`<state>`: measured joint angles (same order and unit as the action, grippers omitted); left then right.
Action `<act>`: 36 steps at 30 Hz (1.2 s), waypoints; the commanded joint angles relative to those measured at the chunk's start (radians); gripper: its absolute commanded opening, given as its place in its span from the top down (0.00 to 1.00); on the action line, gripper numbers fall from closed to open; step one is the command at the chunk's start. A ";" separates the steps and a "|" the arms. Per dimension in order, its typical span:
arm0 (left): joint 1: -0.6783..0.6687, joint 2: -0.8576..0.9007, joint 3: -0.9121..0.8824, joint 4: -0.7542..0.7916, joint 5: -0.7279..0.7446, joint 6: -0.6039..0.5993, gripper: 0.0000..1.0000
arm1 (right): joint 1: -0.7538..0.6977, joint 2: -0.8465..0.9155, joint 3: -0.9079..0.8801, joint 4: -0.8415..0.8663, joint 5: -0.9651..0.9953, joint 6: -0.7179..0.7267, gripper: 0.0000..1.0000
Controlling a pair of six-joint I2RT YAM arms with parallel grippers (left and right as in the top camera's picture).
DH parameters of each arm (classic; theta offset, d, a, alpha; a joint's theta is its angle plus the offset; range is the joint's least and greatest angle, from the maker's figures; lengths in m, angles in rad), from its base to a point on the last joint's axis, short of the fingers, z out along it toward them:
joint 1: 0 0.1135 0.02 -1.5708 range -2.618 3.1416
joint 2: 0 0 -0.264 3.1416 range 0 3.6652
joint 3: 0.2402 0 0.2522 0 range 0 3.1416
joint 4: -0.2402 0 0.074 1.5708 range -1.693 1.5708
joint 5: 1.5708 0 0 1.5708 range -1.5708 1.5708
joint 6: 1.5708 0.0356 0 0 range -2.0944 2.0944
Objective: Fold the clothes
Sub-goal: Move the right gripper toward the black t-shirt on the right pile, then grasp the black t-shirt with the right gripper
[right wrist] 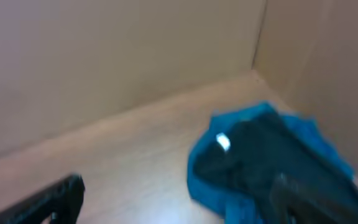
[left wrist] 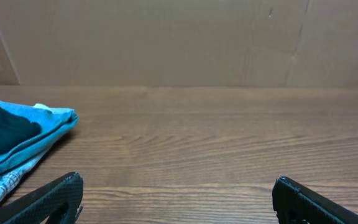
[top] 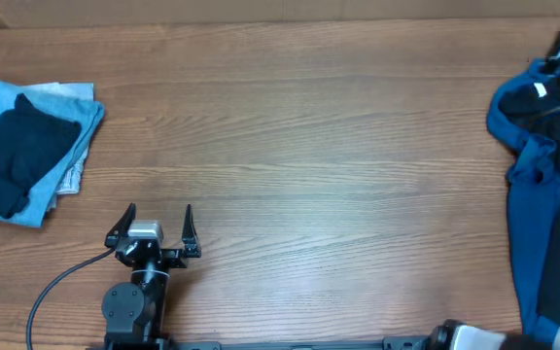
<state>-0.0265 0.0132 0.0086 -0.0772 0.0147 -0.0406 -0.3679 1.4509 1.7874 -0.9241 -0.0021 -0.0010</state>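
The right tool [right wrist: 178, 186] is wide open and holds nothing. Just in front of it lies the black shirt [right wrist: 260, 149] on the blue shirt [right wrist: 204, 171], a long heap along the right edge of the tabletop [top: 309, 146]. The left tool [top: 158, 209], open and empty too, is far from it, so the right one is nearer.

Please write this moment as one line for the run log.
stage: no garment held | left gripper: open, empty | right gripper: open, empty | unfolded pile: right edge, blue and black | folded stack: far left
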 commanded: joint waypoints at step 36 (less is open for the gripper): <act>0.001 -0.008 -0.003 0.000 0.004 0.026 0.00 | -0.294 0.848 0.103 0.143 -0.011 0.373 0.18</act>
<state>-0.0265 0.0132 0.0086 -0.0761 0.0147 -0.0406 -0.6651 2.2650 1.8866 -0.7799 -0.0185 0.3477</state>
